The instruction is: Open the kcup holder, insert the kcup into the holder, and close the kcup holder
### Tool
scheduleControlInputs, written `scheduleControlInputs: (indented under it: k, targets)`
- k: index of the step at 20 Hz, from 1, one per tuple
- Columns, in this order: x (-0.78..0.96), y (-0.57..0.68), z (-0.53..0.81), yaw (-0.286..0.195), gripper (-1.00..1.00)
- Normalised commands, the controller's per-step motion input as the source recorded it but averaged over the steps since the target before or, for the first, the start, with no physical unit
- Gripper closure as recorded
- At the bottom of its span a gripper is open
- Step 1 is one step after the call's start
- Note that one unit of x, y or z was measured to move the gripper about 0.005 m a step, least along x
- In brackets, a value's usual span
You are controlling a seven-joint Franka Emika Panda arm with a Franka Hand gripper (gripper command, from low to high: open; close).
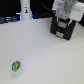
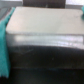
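Exterior view: hand [image 1: 63, 15] above kcup holder [image 1: 62, 29], far right on bench [image 1: 40, 50]; finger spread cannot tell. Kcup [image 1: 16, 65] near left, well apart, untouched. Both drawers apparently shut. Judged stage: opening not done; insertion, closing remain. Wrist view blurred.

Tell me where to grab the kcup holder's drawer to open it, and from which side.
Grip a small pale handle on a drawer front of the kcup holder, coming from its front face: the handles look like the only protruding parts. The gripper sits above it; its jaws are visible at the wrist view's edges.
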Motion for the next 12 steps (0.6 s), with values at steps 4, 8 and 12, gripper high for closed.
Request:
scheduleControlInputs:
  k: [4,8,12]
  targets:
    - [0.62,-0.22,0.13,-0.027,1.00]
    - [0.66,-0.18,0.18,-0.025,1.00]
    - [0.89,-0.23,0.29,-0.030,1.00]
